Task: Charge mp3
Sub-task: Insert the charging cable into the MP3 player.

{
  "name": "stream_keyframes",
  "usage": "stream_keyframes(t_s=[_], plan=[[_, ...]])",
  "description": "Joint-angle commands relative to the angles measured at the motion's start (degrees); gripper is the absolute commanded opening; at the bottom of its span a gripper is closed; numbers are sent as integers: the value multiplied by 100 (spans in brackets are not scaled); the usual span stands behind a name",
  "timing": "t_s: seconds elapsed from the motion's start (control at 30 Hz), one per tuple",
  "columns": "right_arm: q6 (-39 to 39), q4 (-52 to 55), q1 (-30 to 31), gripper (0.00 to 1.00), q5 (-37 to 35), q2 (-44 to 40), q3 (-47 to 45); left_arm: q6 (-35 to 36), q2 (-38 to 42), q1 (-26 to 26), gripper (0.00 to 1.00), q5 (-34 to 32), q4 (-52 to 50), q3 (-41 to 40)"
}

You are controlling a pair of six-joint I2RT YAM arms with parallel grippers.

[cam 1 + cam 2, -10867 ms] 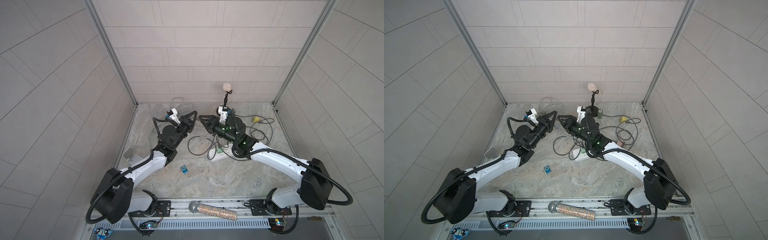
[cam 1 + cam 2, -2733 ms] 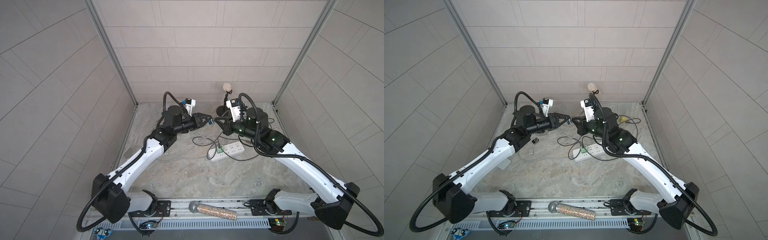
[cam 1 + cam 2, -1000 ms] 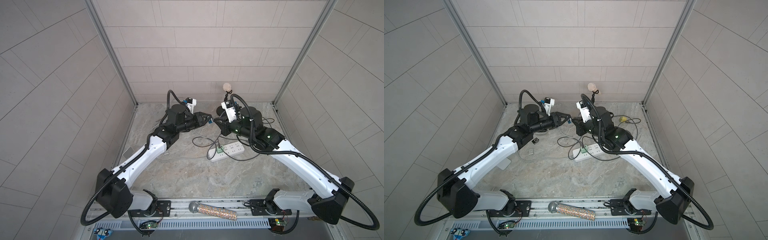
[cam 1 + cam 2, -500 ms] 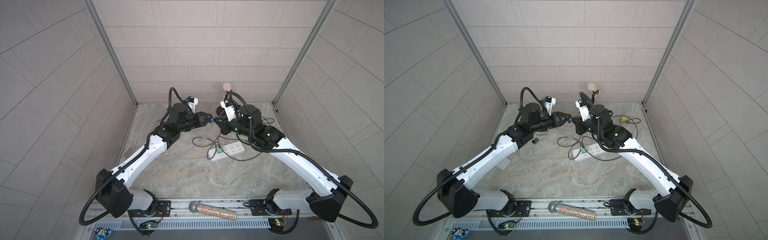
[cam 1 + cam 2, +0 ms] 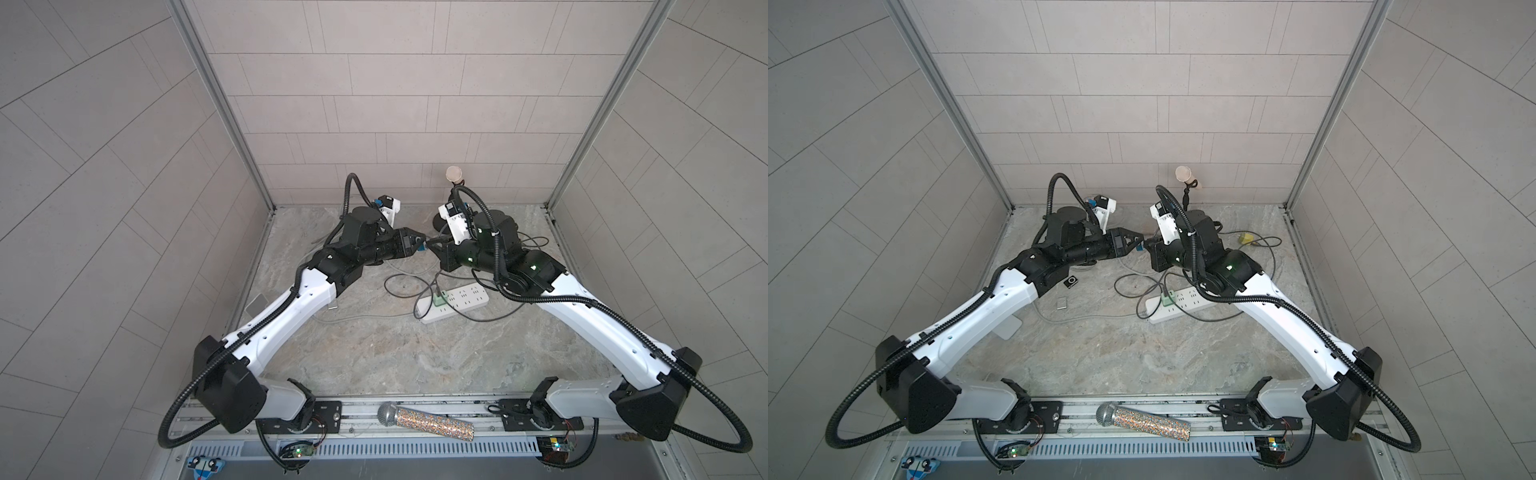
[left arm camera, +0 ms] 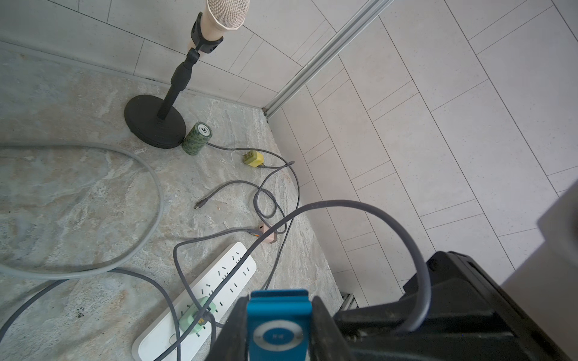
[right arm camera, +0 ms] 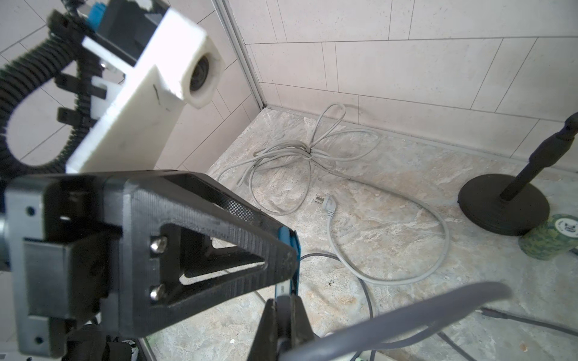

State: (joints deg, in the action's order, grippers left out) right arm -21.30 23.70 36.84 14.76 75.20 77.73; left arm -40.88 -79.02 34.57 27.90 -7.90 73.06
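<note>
The left hand [image 6: 278, 308] is clenched on the blue mp3 [image 6: 278, 328], its two black fingers pressing the player's side edges. It holds the mp3 in the air above the far part of the table [image 5: 395, 357], wheel face toward the left wrist camera. In both top views the two hands meet tip to tip, left hand [image 5: 419, 243] against right hand [image 5: 432, 245].

In the right wrist view, the right hand [image 7: 283, 301] has its tips right at the mp3's end [image 7: 289, 250]. They stand close together, but I cannot tell whether they grip anything.

A gray cable [image 6: 359, 204] rises from a green adapter [image 6: 198, 315] plugged into the white strip [image 5: 457, 299]. It arcs over and comes down at the right hand.

On the table beyond stand a mic stand [image 6: 156, 123] and a green chip stack [image 6: 197, 138].
</note>
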Motion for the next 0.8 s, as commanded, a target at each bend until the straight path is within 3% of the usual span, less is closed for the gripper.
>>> stream_keyframes(t_s=[0.0, 0.1, 0.3, 0.47, 0.63, 0.7, 0.77], plan=[[-267, 319, 105, 33, 194, 135, -204, 29, 294, 505, 0, 1091, 939, 514], [-695, 333, 111, 53, 53, -238, -115, -16, 297, 487, 0, 920, 688, 134], [-1718, 39, 113, 70, 44, -1082, -526, -270, 372, 275, 0, 551, 405, -792], [-2901, -351, 177, 74, 360, -1605, -1357, -499, 416, 32, 0, 365, 459, -1100], [-3793, -715, 524, 76, 343, -1933, -1919, -647, 379, -309, 0, 140, -171, -1147], [-3781, -329, 572, 77, 235, -2027, -1854, -526, 465, -594, 0, -90, -903, -1145], [-3458, 674, 561, 78, -486, -2164, -1599, -259, 551, -946, 0, -368, -1812, -1102]])
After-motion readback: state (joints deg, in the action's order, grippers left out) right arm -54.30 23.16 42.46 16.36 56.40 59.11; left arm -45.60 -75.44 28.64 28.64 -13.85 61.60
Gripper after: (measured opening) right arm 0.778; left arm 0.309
